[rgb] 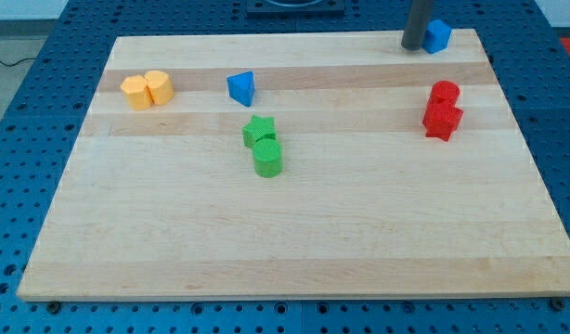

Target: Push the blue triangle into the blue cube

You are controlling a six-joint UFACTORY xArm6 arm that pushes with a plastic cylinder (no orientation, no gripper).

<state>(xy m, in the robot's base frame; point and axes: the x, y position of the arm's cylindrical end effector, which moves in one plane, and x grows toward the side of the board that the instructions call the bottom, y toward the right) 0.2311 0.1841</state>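
The blue triangle (241,88) lies on the wooden board (294,241) in the upper left part of the view. The blue cube (438,36) sits at the board's top edge toward the view's right. My tip (412,46) rests on the board right beside the blue cube, on its left side, and looks to be touching or nearly touching it. The triangle is far to the left of my tip and a little lower in the view.
Two yellow blocks (148,89) sit together at the upper left. A green star (259,131) and a green cylinder (267,159) sit just below the triangle. Two red blocks (443,111) sit at the right, below the blue cube.
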